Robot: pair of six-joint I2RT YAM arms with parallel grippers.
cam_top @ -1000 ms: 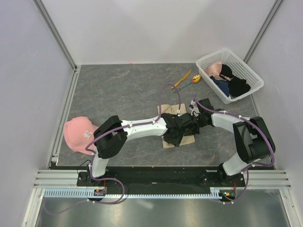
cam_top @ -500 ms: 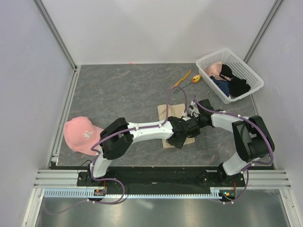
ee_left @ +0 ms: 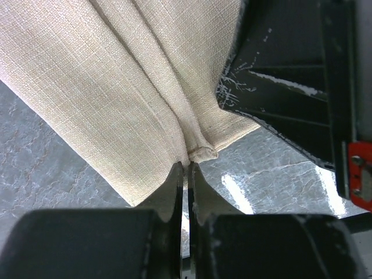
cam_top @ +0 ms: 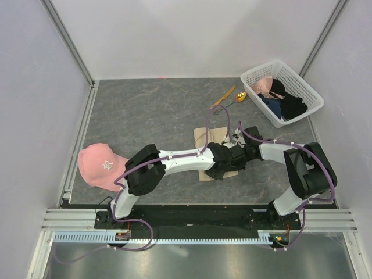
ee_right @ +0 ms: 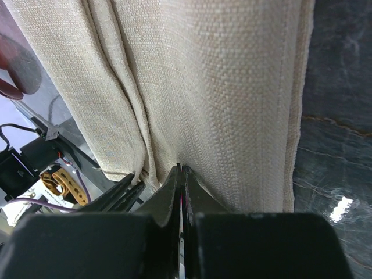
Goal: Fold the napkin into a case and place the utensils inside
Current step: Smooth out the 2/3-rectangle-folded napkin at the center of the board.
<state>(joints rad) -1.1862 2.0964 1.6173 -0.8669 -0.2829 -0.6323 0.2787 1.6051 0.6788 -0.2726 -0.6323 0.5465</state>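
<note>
Found the napkin [cam_top: 201,137] near the middle of the table [cam_top: 145,110], gathered into long pleats and mostly hidden under the two wrists in the overhead view. Saw the left gripper [ee_left: 186,172] pinched tight on the napkin, fingertips closed on a small bunched fold at the cloth's edge. Saw the right gripper [ee_right: 181,173] likewise clamped on the napkin, jaws pressed together on a crease running up the cloth, with the hemmed edge flat on the table to one side. Made out both grippers close together over the cloth from above, the left arm reaching in from the left and the right arm from the right.

Noted the utensils farther back, apart from the napkin – the orange knife [cam_top: 223,97] and the spoon [cam_top: 239,97] just beside each other. Beyond those, noted a white basket [cam_top: 253,74] holding dark and pink clothes [cam_top: 285,104] at the far right. Marked a pink cap [cam_top: 100,164] at the near left, well apart from the rest.
</note>
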